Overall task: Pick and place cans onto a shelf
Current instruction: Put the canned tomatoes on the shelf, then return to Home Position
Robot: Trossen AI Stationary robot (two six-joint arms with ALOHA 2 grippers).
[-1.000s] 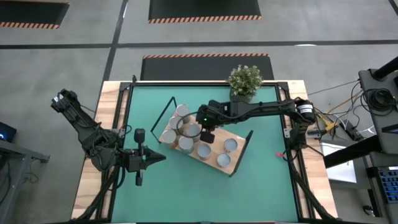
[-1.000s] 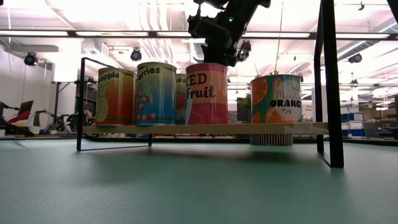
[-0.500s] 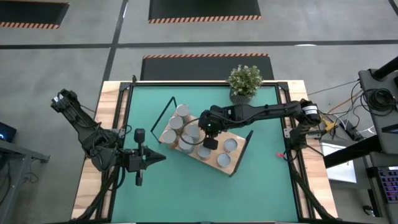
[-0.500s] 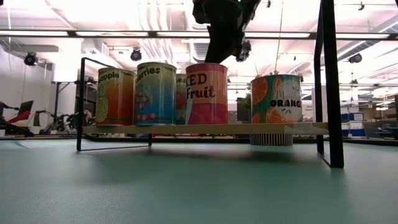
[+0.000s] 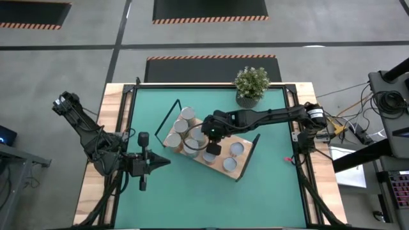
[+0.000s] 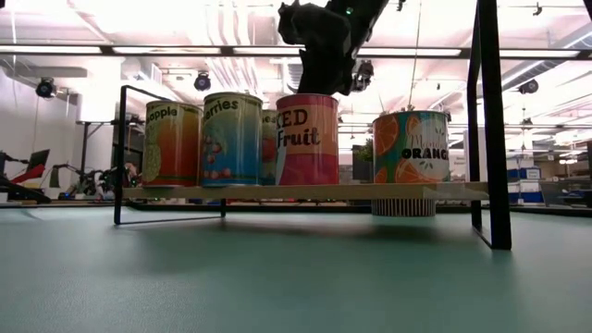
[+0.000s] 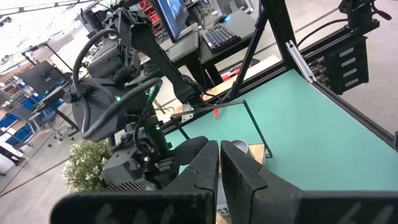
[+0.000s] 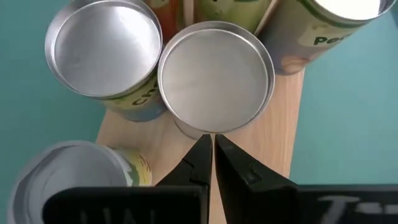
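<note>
I have the right gripper [image 5: 213, 147] hanging over the shelf [image 5: 245, 161], jaws pressed together and holding nothing, just above the cans [image 5: 192, 135]. All the cans I can see stand upright on the shelf, which sits mid-table in front of the plant [image 5: 251, 83]. My left gripper [image 5: 161, 162] waits left of the shelf, jaws together.

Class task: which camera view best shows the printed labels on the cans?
The low view: it faces the cans side-on, so words like "Fruit" read. The high view shows only their round tops, the right wrist view tops and label slivers, the left wrist view barely one top.
</note>
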